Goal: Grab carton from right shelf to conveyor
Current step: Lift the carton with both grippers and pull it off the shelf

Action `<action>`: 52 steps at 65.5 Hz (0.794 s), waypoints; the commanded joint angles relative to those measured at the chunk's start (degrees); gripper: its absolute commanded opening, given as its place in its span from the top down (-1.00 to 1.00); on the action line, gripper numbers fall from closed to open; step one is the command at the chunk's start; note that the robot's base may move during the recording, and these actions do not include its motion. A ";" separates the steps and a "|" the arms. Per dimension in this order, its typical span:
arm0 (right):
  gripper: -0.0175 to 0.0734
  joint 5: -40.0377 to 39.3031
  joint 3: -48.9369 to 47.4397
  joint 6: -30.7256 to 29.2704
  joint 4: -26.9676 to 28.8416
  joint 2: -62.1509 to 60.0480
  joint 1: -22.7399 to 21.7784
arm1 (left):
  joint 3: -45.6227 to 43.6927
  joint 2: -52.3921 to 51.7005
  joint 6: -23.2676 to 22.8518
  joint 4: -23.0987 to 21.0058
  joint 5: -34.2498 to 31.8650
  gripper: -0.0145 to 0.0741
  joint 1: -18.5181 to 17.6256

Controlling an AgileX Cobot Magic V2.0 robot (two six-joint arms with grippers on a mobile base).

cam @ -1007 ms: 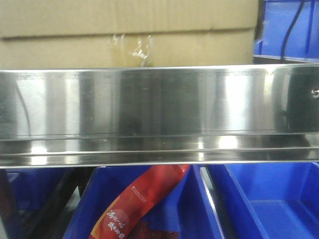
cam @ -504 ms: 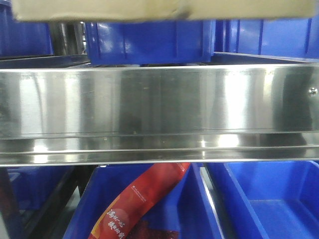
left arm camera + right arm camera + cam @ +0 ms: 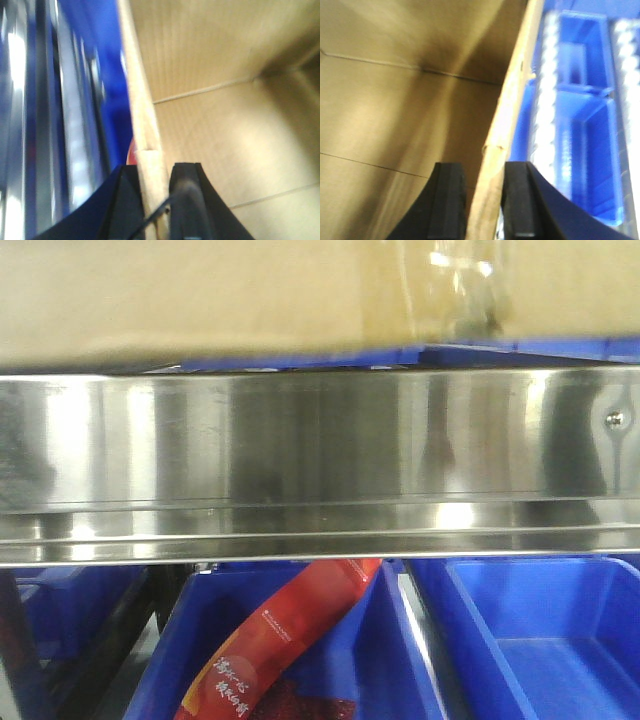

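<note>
- Lower than half a second ago, the brown corrugated cardboard carton (image 3: pixel 200 295) hangs just above the shiny stainless-steel shelf rail (image 3: pixel 320 450).
- Left gripper (image 3: pixel 154 172): jaws nipped onto one carton wall.
- Right gripper (image 3: pixel 482 170): likewise clamped on the opposite wall; lower both evenly.

Carton (image 3: pixel 180 295) top beyond the upper edge

plain brown carton (image 3: pixel 180 290), mirror-silver shelf rail (image 3: pixel 320 440); blue bins (image 3: pixel 540 660) — red packet (image 3: pixel 290 630)

White Chinese characters on red packet (image 3: pixel 285 640), too blurred to read
</note>
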 commanded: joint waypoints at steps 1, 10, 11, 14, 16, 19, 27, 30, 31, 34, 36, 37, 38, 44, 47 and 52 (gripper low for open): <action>0.76 -4.93 0.89 -0.60 1.91 -1.62 1.68 | 2.71 -3.91 -0.52 -0.59 -2.05 0.71 -0.77; 0.76 -5.56 0.89 -0.60 2.00 -1.62 1.92 | 3.81 -5.54 -0.51 0.79 -2.05 0.71 -0.77; 0.76 -5.56 0.89 -0.60 2.00 -1.62 1.92 | 3.68 -5.54 -0.51 0.79 -2.05 0.71 -0.77; 0.76 -5.56 0.89 -0.60 2.00 -1.62 1.92 | 3.68 -5.54 -0.51 0.79 -2.05 0.71 -0.77; 0.76 -5.56 0.89 -0.60 2.00 -1.62 1.92 | 3.68 -5.54 -0.51 0.79 -2.05 0.71 -0.77; 0.76 -5.11 0.89 -0.60 2.14 -1.62 1.92 | 3.68 -5.54 -0.51 0.79 -2.05 0.71 -0.77; 0.76 -4.21 0.89 -0.60 2.14 -1.62 1.92 | 3.68 -5.54 -0.40 0.79 -2.05 0.71 -0.77; 0.76 -3.97 0.89 -0.60 2.14 -1.62 1.92 | 3.68 -5.54 -0.40 0.79 -2.05 0.71 -0.77; 0.76 -3.97 0.89 -0.60 2.14 -1.62 1.92 | 3.68 -5.54 -0.40 0.79 -2.05 0.71 -0.77; 0.76 -3.84 0.89 -0.60 2.14 -1.62 1.92 | 3.68 -5.54 -0.40 0.79 -2.05 0.71 -0.77; 0.76 -3.84 0.89 -0.60 2.14 -1.62 1.92 | 3.68 -5.54 -0.40 0.79 -2.05 0.71 -0.77; 0.76 -3.84 0.89 -0.60 2.14 -1.62 1.92 | 3.68 -5.54 -0.40 0.79 -2.05 0.71 -0.77; 0.76 -3.84 0.89 -0.60 2.14 -1.62 1.92 | 3.68 -5.54 -0.40 0.79 -2.05 0.71 -0.77; 0.76 -3.95 0.89 -0.60 2.14 -1.62 1.92 | 3.68 -5.54 -0.40 0.79 -2.05 0.71 -0.77; 0.76 -3.95 0.89 -0.60 2.14 -1.62 1.92 | 3.68 -5.54 -0.40 0.79 -2.05 0.71 -0.77; 0.76 -4.09 0.89 -0.60 2.14 -1.62 1.92 | 3.68 -5.54 -0.40 0.79 -2.05 0.71 -0.77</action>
